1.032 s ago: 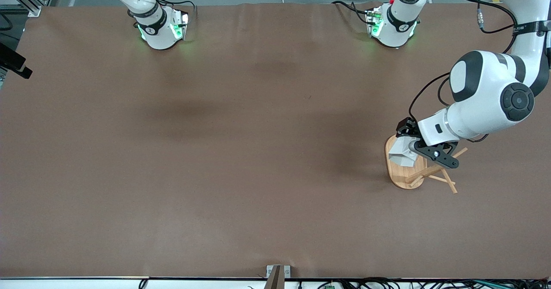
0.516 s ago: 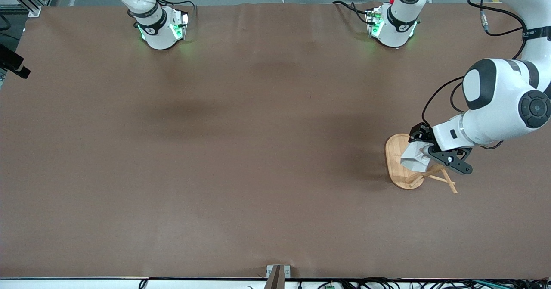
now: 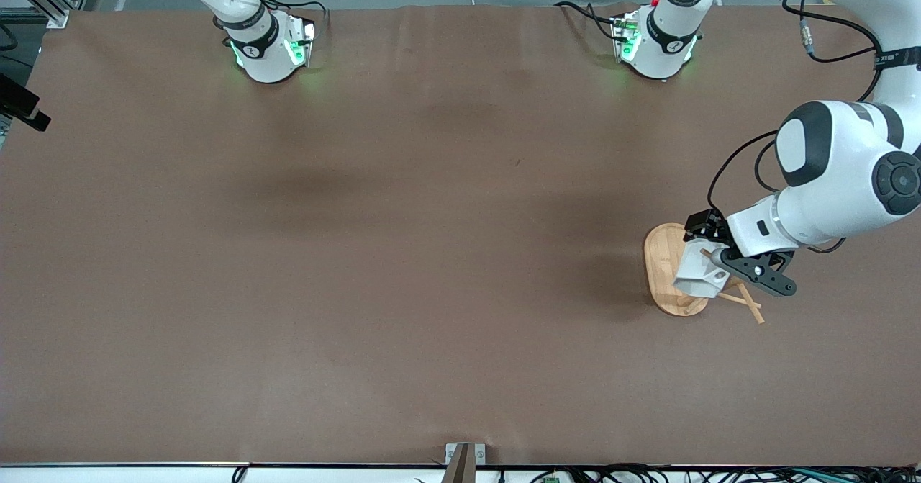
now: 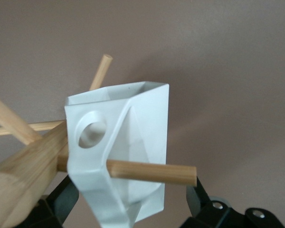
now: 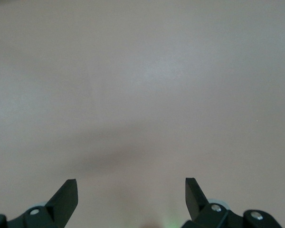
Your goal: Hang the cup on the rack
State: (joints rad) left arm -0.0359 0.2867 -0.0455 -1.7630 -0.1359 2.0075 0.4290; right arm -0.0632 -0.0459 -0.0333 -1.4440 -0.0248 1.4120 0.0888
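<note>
The white faceted cup (image 3: 696, 276) is at the bamboo rack (image 3: 665, 267), over its oval base, near the left arm's end of the table. In the left wrist view a peg (image 4: 152, 172) runs from the post (image 4: 23, 175) under the cup's (image 4: 142, 123) handle tab and across its body. The tab's round hole (image 4: 90, 130) is empty. My left gripper (image 3: 722, 258) is open around the cup, and its fingers (image 4: 194, 194) stand apart from the cup's side. My right gripper (image 5: 128, 187) is open and empty over bare table; it waits out of the front view.
More thin pegs (image 3: 748, 304) stick out of the rack toward the front camera and show in the left wrist view (image 4: 99, 71). The brown table (image 3: 432, 253) carries nothing else. Both arm bases (image 3: 262, 47) stand at the table's edge farthest from the front camera.
My left gripper and the cup moved over the rack base toward the pegs, nearer the front camera and toward the left arm's end. The last half second shows only a small shift.
</note>
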